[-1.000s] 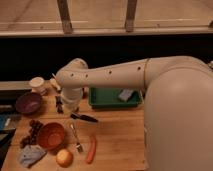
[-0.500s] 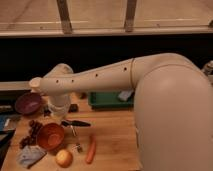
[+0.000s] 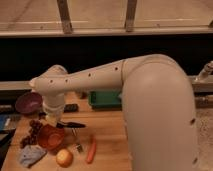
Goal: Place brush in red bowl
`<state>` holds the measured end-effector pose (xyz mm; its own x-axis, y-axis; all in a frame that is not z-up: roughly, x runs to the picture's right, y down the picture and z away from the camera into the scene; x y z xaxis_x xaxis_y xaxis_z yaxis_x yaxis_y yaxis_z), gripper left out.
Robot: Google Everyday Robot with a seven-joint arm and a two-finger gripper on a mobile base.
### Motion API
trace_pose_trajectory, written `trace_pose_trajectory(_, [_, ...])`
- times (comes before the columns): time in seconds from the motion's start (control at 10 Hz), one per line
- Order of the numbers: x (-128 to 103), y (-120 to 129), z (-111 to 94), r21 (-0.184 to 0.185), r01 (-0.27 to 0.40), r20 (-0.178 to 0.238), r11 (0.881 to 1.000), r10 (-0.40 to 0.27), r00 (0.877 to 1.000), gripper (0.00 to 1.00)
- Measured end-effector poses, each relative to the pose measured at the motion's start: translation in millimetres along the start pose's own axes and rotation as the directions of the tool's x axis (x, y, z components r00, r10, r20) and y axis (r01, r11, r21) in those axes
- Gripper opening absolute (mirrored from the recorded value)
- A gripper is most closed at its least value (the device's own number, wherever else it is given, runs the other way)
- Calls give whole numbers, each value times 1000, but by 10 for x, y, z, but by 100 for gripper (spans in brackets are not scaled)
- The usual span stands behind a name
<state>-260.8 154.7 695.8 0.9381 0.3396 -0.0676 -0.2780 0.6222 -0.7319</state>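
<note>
The gripper (image 3: 54, 119), shut tight on the brush (image 3: 74, 125), has moved left and down. The brush now hangs by the red bowl's (image 3: 49, 139) upper right edge, lower left, almost ready to drop

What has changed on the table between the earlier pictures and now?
The arm swung toward the picture's left, and the claw now hangs by the far rim of the red bowl. The brush travelled with it, leftward and nearer the camera, closer to the bowl. The red bowl, purple bowl, fork, carrot and apple stayed in place.
</note>
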Motion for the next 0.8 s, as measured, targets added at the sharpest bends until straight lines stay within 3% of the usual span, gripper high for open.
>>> trace_pose_trajectory(0.1, [-88,29,28,-4,10,3,1000,-10,1000,0])
trace_pose_trajectory(0.6, [-84,19,32,-6,5,-5,1000,-5,1000,0])
trace_pose_trajectory(0.8, [-166,123,144,-29,29,-47,999,-30,998,0])
